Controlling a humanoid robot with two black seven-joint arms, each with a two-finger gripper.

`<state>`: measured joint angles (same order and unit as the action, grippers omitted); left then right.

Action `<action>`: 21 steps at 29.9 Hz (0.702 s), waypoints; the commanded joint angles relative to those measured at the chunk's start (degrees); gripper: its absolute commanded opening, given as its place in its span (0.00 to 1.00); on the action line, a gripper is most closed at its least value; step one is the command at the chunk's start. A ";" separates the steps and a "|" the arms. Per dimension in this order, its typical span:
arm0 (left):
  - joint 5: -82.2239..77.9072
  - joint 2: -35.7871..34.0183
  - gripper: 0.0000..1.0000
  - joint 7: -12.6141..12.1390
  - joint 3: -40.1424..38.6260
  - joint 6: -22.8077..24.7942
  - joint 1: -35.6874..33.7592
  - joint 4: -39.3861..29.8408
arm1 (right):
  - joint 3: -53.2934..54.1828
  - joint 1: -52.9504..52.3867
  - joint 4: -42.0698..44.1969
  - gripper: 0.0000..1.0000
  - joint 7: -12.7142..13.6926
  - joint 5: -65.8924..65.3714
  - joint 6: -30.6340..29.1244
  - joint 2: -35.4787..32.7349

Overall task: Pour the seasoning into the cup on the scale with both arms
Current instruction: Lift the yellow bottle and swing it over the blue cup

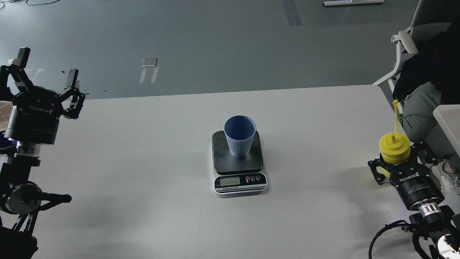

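The light blue ribbed cup [240, 136] stands upright on the dark platform of the scale [240, 181] at the table's middle. The yellow seasoning bottle [394, 148] is upright at the table's right edge, its tip strap pointing straight up. My right gripper [399, 162] is closed around the bottle's body, with fingers on both sides; the lower bottle is hidden behind it. My left gripper [46, 70] is open and empty, held high at the far left with fingers pointing away, far from the cup.
A seated person [424, 90] and a chair [402, 39] are just past the table's right edge. A white box [449, 122] sits at the far right. The white table [143, 162] ends at its back edge behind the scale.
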<state>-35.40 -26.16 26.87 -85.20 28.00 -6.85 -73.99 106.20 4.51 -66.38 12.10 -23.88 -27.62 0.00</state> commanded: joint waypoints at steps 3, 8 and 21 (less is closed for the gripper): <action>0.16 0.58 0.99 -0.07 -0.50 0.00 -0.27 0.08 | -0.11 -12.21 -2.08 0.00 0.03 -11.51 -0.38 -3.07; 0.16 1.46 0.99 -0.07 -0.15 0.00 -0.35 -0.01 | -0.55 -21.63 -2.35 0.00 0.82 -23.64 -0.38 -4.22; -0.02 1.55 0.99 -0.07 0.47 0.00 -0.44 -0.01 | -11.89 -24.99 -7.71 0.00 0.12 -54.51 -0.38 -0.71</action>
<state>-35.45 -24.54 26.72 -84.68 27.99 -7.34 -74.01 97.03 -20.33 -72.85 12.58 -73.82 -28.03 -1.02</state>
